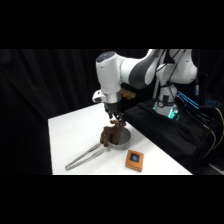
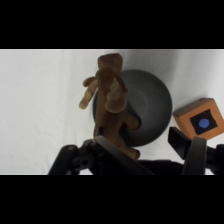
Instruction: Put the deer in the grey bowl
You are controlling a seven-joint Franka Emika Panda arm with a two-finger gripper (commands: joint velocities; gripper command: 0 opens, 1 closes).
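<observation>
In the wrist view the gripper (image 2: 131, 150) rises from the bottom edge, its black linkage spread across the lower part of the picture, and it is open above the deer (image 2: 111, 97): the brown toy's lower end shows near the linkage while its body and stubby legs stretch away from the camera. One dark finger (image 2: 186, 146) stands off to the right, near the block. The deer is not held, and its body lies over the left part of the grey bowl (image 2: 147, 107), with its far end reaching past the bowl's rim. The bowl is round, matte grey, dark inside, and rests on the white table (image 2: 40, 100). Just to the right of the bowl sits an orange-brown square block (image 2: 201, 121) with a blue round spot in its centre; block and bowl are near but apart. From the side, nearest the camera, the block (image 1: 134, 160) lies at the table's front edge, and long silver tongs (image 1: 84, 157) lie to its left, their far end pointing at the bowl (image 1: 122, 137). At the bowl's left side the deer (image 1: 109, 135) lies below the gripper (image 1: 114, 120), which comes down from the white arm (image 1: 112, 70). No writing can be read on anything.
</observation>
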